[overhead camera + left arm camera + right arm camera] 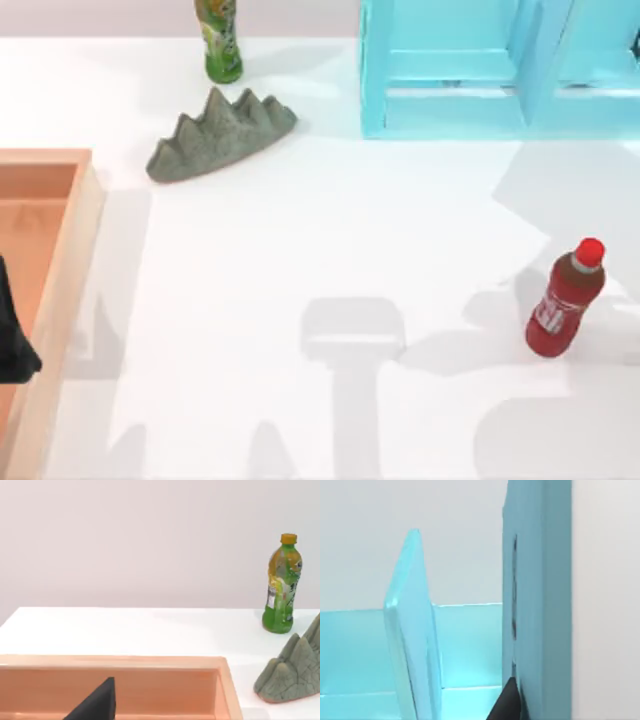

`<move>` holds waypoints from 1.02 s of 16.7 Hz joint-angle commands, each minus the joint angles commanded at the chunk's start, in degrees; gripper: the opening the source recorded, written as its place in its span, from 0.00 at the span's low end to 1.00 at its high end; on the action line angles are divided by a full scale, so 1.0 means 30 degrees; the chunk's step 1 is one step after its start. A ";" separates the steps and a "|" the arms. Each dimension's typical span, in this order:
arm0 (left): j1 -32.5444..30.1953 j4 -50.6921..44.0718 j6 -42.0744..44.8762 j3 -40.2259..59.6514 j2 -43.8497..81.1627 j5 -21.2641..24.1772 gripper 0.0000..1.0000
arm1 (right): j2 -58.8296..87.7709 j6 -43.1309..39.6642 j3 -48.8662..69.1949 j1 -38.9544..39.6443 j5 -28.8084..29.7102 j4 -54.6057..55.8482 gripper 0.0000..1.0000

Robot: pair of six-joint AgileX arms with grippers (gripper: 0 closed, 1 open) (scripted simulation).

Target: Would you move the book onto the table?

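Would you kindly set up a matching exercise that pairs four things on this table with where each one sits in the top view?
Things:
1. red bottle
2. green bottle
3. wooden tray
4. cyan shelf

Places:
A. far edge, left of centre
B. left edge of the table
C. far right corner
D. right side, nearer than the shelf

Pairs: 1-D, 2-A, 3-B, 4-C
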 joint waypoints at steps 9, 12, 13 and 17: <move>0.0000 0.0000 0.0000 0.0000 0.0000 0.0000 1.00 | -0.2329 -0.0074 -0.0724 -0.0451 -0.0864 -0.0957 0.00; 0.0000 0.0000 0.0000 0.0000 0.0000 0.0000 1.00 | -0.2224 -0.0570 -0.0623 0.0734 0.0320 -0.1305 0.00; 0.0000 0.0000 0.0000 0.0000 0.0000 0.0000 1.00 | -0.2166 -0.0903 -0.0554 0.1540 0.1120 -0.1494 0.00; 0.0000 0.0000 0.0000 0.0000 0.0000 0.0000 1.00 | -0.1846 -0.3015 -0.0090 0.6504 0.5843 -0.2179 0.00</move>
